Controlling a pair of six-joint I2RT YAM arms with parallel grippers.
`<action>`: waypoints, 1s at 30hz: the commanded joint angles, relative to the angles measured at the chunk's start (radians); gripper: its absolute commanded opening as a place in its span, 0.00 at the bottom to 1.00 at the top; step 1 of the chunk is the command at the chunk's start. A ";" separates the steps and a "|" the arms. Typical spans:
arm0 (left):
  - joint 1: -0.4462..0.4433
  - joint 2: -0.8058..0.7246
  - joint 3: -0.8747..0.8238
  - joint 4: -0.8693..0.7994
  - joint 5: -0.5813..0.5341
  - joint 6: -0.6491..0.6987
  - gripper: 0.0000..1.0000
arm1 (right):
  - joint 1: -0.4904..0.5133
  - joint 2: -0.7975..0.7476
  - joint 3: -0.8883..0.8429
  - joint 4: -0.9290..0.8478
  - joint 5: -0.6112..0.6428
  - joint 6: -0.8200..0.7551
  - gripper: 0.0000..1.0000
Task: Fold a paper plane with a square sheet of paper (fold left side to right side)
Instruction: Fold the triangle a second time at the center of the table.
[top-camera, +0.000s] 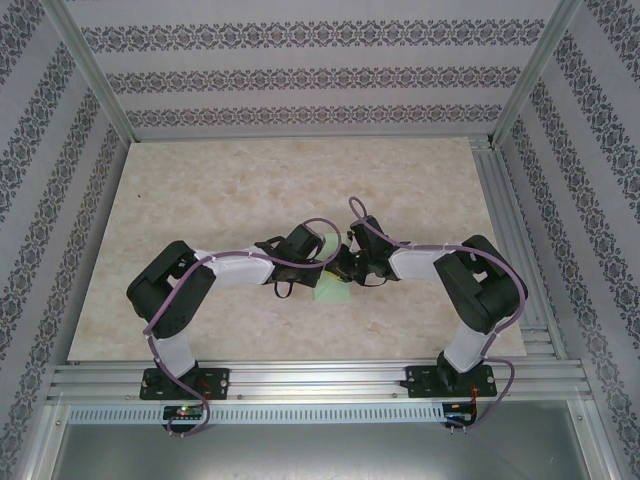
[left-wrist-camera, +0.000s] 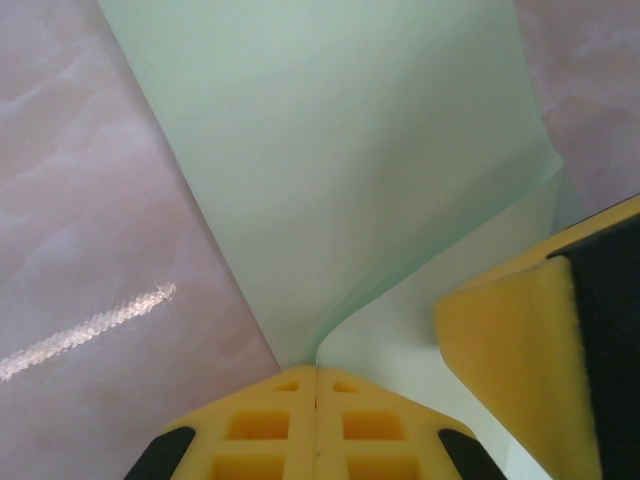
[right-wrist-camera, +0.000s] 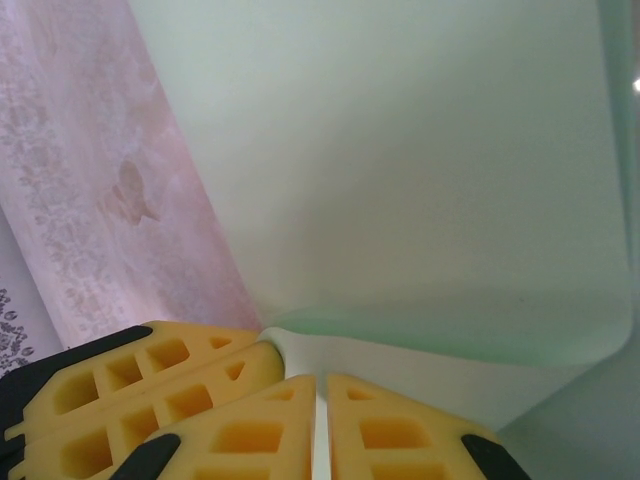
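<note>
The square sheet of paper (top-camera: 331, 293) is pale mint green and lies at the middle of the table between the two arms, mostly hidden under the wrists. In the left wrist view the paper (left-wrist-camera: 340, 150) rises in a curl, and one edge runs into the seam of my left gripper (left-wrist-camera: 317, 372), which is shut on it. My right gripper (right-wrist-camera: 322, 380) is slightly open at a corner of the paper (right-wrist-camera: 420, 180), a thin strip showing between its yellow fingers. The two grippers (top-camera: 326, 267) (top-camera: 346, 270) sit nearly touching, each one's fingers (left-wrist-camera: 520, 350) (right-wrist-camera: 150, 390) showing in the other's wrist view.
The marble-patterned tabletop (top-camera: 250, 190) stretches around the arms. Patterned walls and aluminium frame posts (top-camera: 95, 75) enclose the table on three sides. A metal rail (top-camera: 320, 380) runs along the near edge under the arm bases.
</note>
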 joint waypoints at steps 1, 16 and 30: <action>0.012 0.012 -0.007 0.014 -0.007 -0.020 0.00 | 0.010 0.011 -0.002 0.023 0.013 -0.010 0.12; 0.011 0.014 0.001 0.001 -0.056 -0.060 0.00 | 0.010 0.033 -0.018 0.041 0.020 -0.011 0.12; 0.011 0.019 -0.003 0.004 -0.052 -0.065 0.00 | 0.008 0.062 -0.037 0.017 0.048 -0.012 0.12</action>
